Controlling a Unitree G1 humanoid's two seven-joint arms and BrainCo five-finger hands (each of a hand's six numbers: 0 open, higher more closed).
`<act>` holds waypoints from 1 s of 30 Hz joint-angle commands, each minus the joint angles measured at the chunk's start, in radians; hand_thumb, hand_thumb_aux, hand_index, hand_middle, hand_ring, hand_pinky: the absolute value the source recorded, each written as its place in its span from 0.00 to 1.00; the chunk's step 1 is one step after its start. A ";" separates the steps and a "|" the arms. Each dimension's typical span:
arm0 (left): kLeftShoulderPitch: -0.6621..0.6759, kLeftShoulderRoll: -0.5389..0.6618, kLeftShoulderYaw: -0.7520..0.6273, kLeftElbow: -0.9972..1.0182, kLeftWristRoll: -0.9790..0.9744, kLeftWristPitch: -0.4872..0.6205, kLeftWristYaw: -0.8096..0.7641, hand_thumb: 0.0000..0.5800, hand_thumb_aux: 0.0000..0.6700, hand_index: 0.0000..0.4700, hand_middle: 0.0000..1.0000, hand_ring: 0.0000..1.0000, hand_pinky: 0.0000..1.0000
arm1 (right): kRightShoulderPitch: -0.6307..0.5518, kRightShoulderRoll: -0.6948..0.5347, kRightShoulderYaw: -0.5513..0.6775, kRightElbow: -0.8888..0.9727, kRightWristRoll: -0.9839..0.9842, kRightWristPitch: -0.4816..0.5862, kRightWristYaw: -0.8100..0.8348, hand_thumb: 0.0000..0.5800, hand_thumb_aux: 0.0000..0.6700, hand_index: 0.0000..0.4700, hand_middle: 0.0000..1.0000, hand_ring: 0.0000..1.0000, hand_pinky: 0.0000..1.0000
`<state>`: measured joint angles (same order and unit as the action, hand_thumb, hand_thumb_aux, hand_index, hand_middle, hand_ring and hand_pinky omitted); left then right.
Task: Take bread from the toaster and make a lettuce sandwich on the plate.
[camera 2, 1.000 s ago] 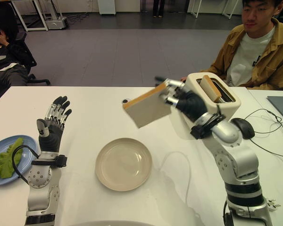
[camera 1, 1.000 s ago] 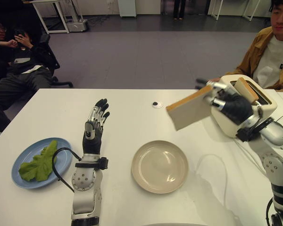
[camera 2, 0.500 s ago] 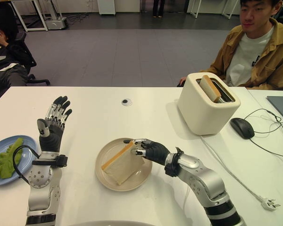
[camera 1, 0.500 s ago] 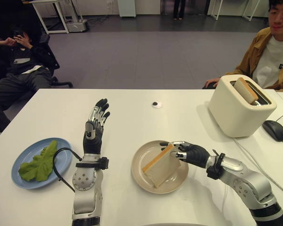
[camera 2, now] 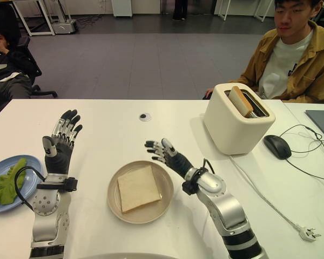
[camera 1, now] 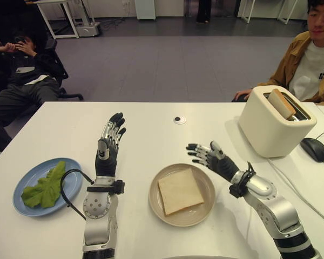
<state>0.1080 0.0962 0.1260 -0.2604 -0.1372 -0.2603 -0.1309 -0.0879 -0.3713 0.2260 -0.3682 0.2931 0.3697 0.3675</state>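
A slice of bread (camera 1: pixel 180 190) lies flat on the beige plate (camera 1: pixel 160 208) at the table's middle. My right hand (camera 1: pixel 209 158) hovers just past the plate's far right rim, open with fingers spread and holding nothing. A second slice (camera 1: pixel 281 103) stands in the slot of the cream toaster (camera 1: pixel 273 125) at the back right. My left hand (camera 1: pixel 109 142) is held upright above the table left of the plate, open and empty. A green lettuce leaf (camera 1: pixel 43 188) lies on a blue plate (camera 1: pixel 71 186) at the far left.
A black mouse (camera 1: pixel 314 148) and a white cable (camera 2: pixel 270 208) with its plug (camera 2: pixel 307 232) lie right of the toaster. A small black-and-white disc (camera 1: pixel 179 119) sits at the table's far middle. A laptop corner (camera 2: pixel 323 121) shows at the right edge.
My right hand carried the bread slice from beside the toaster down onto the beige plate, let it go, and has drawn back up and to the right. The left hand stayed still.
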 commanded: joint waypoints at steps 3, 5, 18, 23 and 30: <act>0.012 0.012 0.004 -0.009 0.011 0.001 -0.002 0.00 0.00 0.00 0.00 0.00 0.00 | -0.003 -0.027 -0.004 -0.009 -0.152 -0.134 -0.004 0.00 0.00 0.00 0.00 0.00 0.00; 0.010 0.029 0.021 -0.019 0.016 0.005 0.000 0.00 0.00 0.00 0.00 0.00 0.00 | -0.014 -0.006 -0.027 -0.013 -0.175 -0.194 -0.023 0.00 0.00 0.00 0.00 0.00 0.00; 0.205 0.617 0.281 0.221 0.612 0.126 -0.015 0.00 0.00 0.00 0.00 0.00 0.00 | 0.016 0.211 -0.248 0.148 -0.145 -0.432 -0.225 0.00 0.00 0.00 0.00 0.00 0.00; 0.236 0.733 0.211 0.301 0.815 0.207 -0.006 0.00 0.00 0.00 0.00 0.00 0.00 | 0.030 0.239 -0.250 0.140 -0.145 -0.438 -0.235 0.00 0.00 0.00 0.00 0.00 0.00; 0.244 0.823 0.147 0.388 0.974 0.327 0.028 0.00 0.00 0.00 0.00 0.00 0.00 | 0.049 0.253 -0.261 0.115 -0.137 -0.426 -0.230 0.00 0.00 0.00 0.00 0.00 0.00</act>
<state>0.3395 0.8879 0.2844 0.1224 0.8093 0.0428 -0.1027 -0.0537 -0.1220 -0.0305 -0.2399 0.1469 -0.0682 0.1365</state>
